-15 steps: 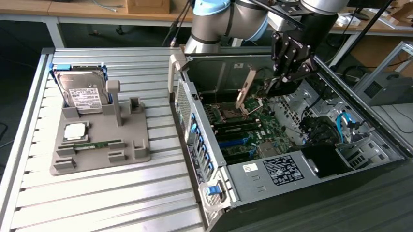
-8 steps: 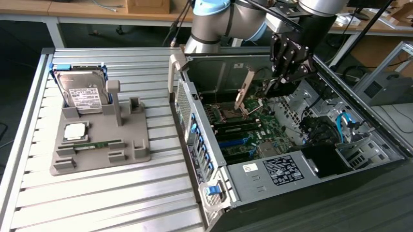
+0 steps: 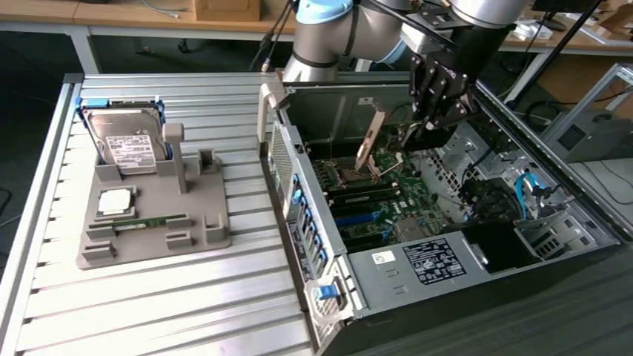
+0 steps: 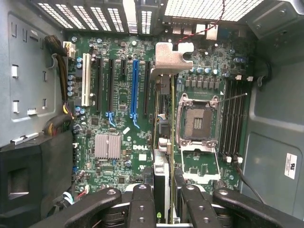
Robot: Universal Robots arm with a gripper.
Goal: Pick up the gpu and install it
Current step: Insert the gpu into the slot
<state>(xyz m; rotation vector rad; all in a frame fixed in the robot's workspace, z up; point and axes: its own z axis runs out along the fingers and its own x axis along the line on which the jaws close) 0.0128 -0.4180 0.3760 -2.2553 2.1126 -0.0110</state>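
The gpu (image 4: 163, 137) is seen edge-on as a thin card between my fingers (image 4: 142, 199), with its silver end bracket (image 4: 171, 57) at the far end. My gripper (image 4: 164, 197) is shut on it. In the exterior view the gripper (image 3: 423, 127) hangs inside the open computer case (image 3: 327, 282), and the gpu's tan face (image 3: 371, 137) slants down towards the motherboard (image 3: 396, 200). The card hovers above the board between a black expansion slot (image 4: 146, 88) and the empty CPU socket (image 4: 197, 121). The blue slot (image 4: 135, 88) lies a little further to the side.
The case's metal walls (image 4: 28, 71) and a black drive cage (image 4: 23, 180) hem in the board. At the exterior view's left, a grey fixture (image 3: 153, 237) on the slatted table holds a silver hard drive (image 3: 129, 144), a processor chip (image 3: 116, 200) and a green memory stick (image 3: 138, 221).
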